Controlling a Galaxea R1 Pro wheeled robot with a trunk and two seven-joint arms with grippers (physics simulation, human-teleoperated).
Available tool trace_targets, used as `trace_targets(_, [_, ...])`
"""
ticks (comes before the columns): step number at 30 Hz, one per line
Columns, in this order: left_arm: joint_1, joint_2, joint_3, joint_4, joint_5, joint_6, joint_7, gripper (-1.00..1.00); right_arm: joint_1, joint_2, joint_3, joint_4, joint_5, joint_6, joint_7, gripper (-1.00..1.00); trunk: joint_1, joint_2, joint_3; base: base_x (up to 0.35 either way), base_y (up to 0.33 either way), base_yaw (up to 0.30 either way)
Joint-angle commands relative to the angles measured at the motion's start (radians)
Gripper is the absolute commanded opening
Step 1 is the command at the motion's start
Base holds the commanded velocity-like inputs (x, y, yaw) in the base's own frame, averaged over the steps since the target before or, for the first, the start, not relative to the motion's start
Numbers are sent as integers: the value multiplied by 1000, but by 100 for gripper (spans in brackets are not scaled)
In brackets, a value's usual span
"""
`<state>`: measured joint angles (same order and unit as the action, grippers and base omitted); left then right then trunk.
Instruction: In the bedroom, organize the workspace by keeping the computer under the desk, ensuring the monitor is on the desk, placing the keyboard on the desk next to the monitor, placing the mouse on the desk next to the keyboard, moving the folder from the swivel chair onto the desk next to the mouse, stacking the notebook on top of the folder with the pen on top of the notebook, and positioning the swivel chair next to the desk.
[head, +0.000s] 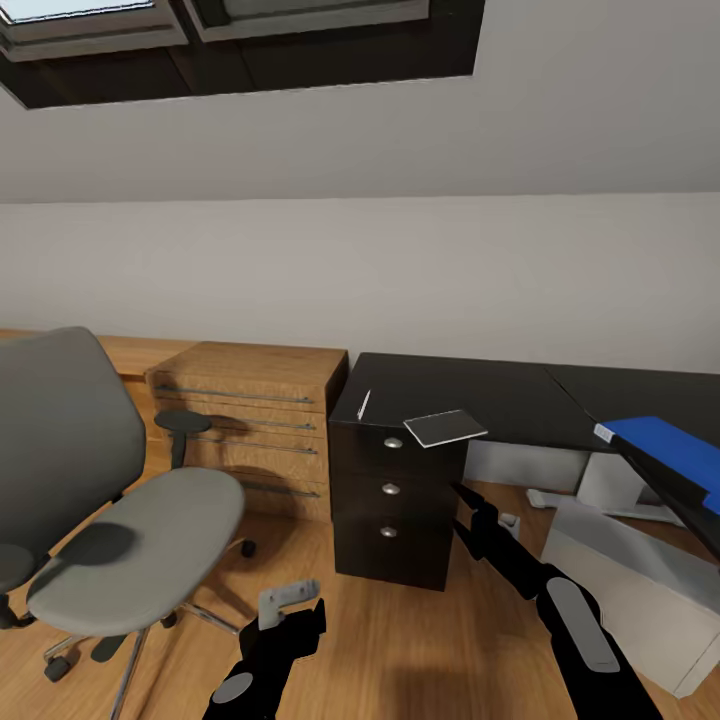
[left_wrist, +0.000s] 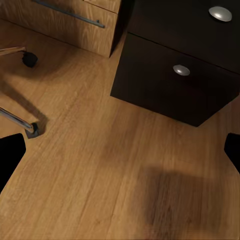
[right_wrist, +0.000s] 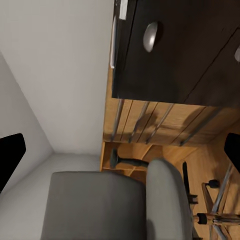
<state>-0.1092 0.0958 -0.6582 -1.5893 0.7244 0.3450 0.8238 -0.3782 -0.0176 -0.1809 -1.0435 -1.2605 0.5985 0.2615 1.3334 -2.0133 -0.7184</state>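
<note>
Both grippers hung low over the wooden floor (head: 400, 650) with jaws spread and nothing between them. Left gripper (head: 290, 600) sat to the right of the swivel chair (head: 110, 500); its wrist view showed only the two dark fingertips (left_wrist: 10, 155) at the frame edges, wide apart, above bare floorboards. Right gripper (head: 470, 515) reached toward the dark drawer pedestal (head: 392, 500) without touching it, its fingertips (right_wrist: 11, 155) likewise far apart.

From the head camera, the desk (head: 500, 395) carried the notebook (head: 445, 427) at its front edge above the pedestal, overhanging slightly, and a thin pale pen-like sliver (head: 363, 404) near the left corner. The folder (head: 665, 445) lay on the desk's right wing, and the computer (head: 640, 580) stood on the floor beneath that wing. A light wood cabinet (head: 255, 425) stood between chair and pedestal.

The left wrist camera added the pedestal's lower drawer knobs (left_wrist: 181, 70) and a chair caster (left_wrist: 30, 60). The right wrist camera added the chair's grey back (right_wrist: 100, 205) and the cabinet's bar handles (right_wrist: 145, 122).
</note>
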Motion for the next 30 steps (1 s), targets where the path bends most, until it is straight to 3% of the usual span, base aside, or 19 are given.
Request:
trace_targets(1, [-1,1,-2,-1,4,3,7,100,-1,2,-2,-1,-2,6,1,100,0,0,-1,272,0,0])
trace_targets(12, [-1,1,-3,-1,4,2,9,100,-2,8,-1,-9,4,-1,-4,100,0,0,-1,254,0,0])
trace_targets(24, [-1,1,-3,-1,4,3,8,100,-2,10,0,-18,1,-26,-4,100,0,0,-1,41,0,0])
trace_targets(30, [-1,0,-14,-1,3,2,10,100,-2,10,0,-17,-1,-30,-4,100,-23,42,18,0,0,0])
